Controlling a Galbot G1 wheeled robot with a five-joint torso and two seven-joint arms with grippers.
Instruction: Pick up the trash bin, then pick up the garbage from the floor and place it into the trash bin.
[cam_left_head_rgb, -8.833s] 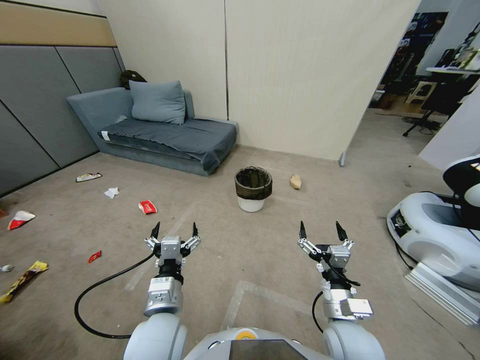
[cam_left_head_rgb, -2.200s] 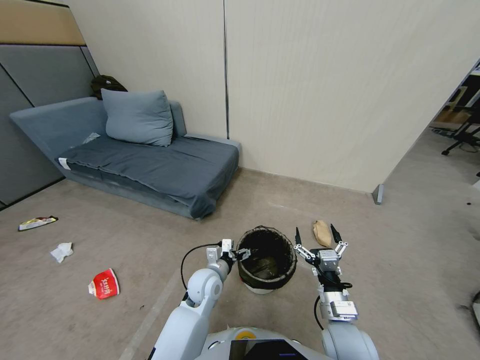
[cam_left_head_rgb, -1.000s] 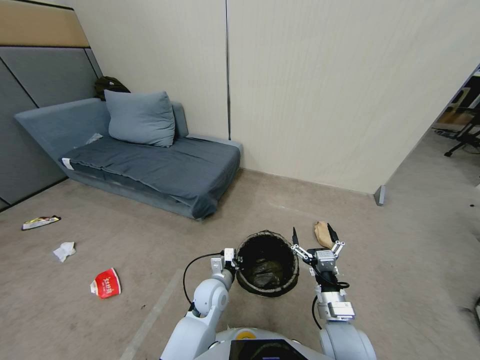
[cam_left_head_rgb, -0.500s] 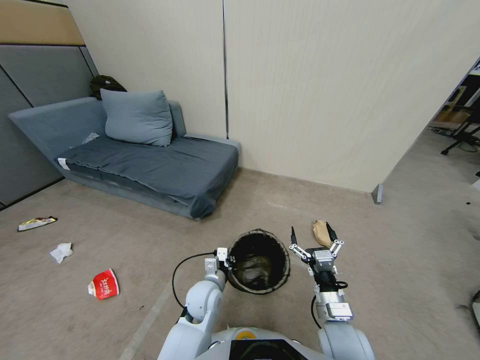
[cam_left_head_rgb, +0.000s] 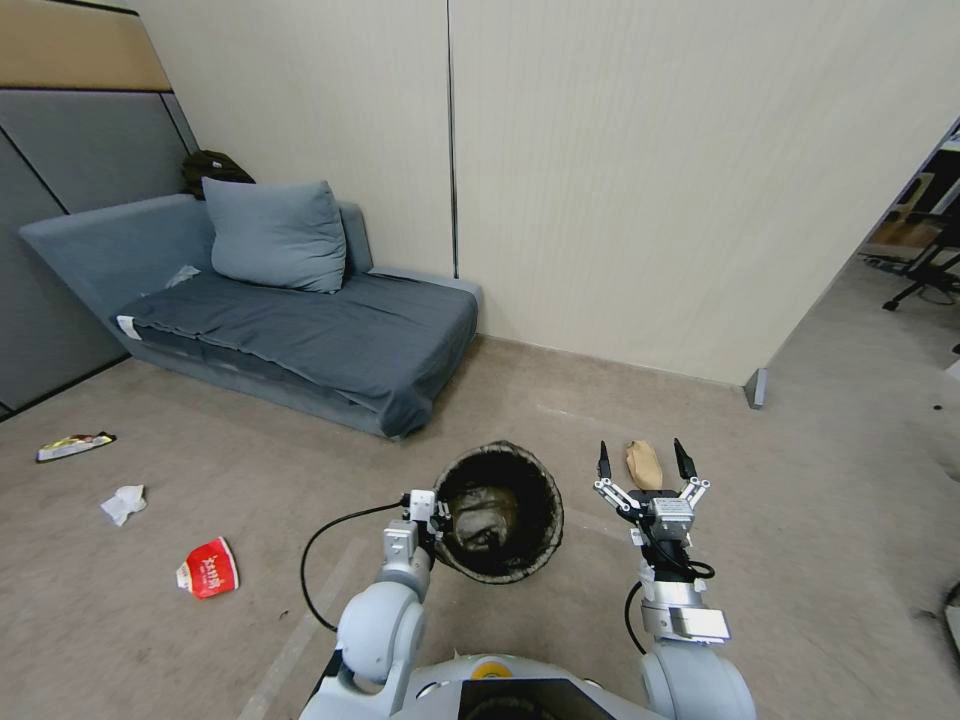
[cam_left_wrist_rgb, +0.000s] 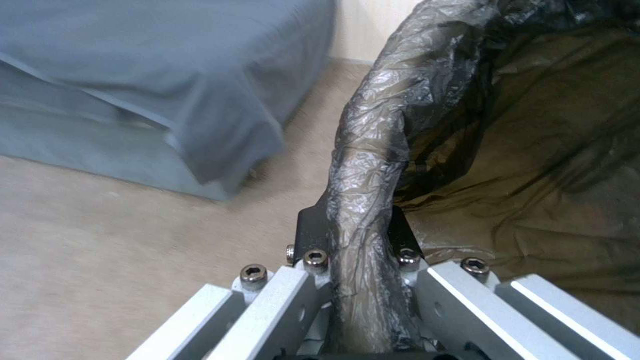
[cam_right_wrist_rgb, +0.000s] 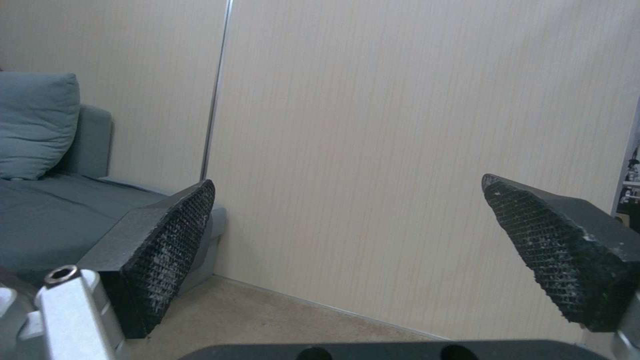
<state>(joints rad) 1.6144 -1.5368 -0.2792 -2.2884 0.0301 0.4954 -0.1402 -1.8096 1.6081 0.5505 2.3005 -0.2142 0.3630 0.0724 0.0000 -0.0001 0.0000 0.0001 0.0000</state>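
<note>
Lifted off the floor since a second ago, the bin (cam_left_head_rgb: 497, 512) hangs tilted from the left tool (cam_left_head_rgb: 428, 510) clamped on its rim, right tool (cam_left_head_rgb: 648, 466) spread empty; next, reach the tan paper (cam_left_head_rgb: 644, 464).

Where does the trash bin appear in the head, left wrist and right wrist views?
Head view: the trash bin sits low at centre, tilted, its rim pinched by the left gripper; the open right gripper is beside it.
Left wrist view: its bagged rim runs up from the gripper, the liner's inside alongside.
Right wrist view: not in it.
Shared landmark: the grey sofa.
</note>
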